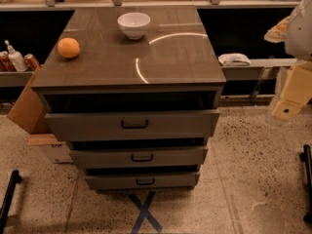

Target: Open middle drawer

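The grey-brown cabinet [131, 79] stands in the middle of the view with three drawer fronts stacked down its face. The middle drawer [138, 157] is the mid-sized front, with a small dark bar handle [142, 157] at its centre. A dark gap shows along its top edge. The taller top drawer [131, 125] is above it and the shortest bottom drawer [141, 181] below it. My gripper [287, 107], cream-coloured on a white arm, hangs at the right edge of the view. It is well to the right of the cabinet, higher than the top drawer, and touches nothing.
A white bowl [133, 24] and an orange [68, 48] sit on the cabinet top. A cardboard box [27, 106] leans at the cabinet's left. Bottles and cans [14, 60] and a cloth [234, 59] lie on low shelves behind. A blue tape X [144, 211] marks the floor in front.
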You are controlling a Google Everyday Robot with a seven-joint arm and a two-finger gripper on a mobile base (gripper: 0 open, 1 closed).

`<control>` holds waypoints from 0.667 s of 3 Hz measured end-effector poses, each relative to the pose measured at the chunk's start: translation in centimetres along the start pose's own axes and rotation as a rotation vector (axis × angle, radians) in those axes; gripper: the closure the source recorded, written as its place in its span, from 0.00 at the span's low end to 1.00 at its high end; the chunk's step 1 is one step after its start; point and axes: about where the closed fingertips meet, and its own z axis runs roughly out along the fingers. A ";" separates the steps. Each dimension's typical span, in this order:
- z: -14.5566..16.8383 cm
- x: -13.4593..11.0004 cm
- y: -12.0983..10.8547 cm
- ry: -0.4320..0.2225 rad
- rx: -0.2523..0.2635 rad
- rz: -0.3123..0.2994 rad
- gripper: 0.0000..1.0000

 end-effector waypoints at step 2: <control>2.1 0.0 0.8 -0.006 0.006 -0.048 0.00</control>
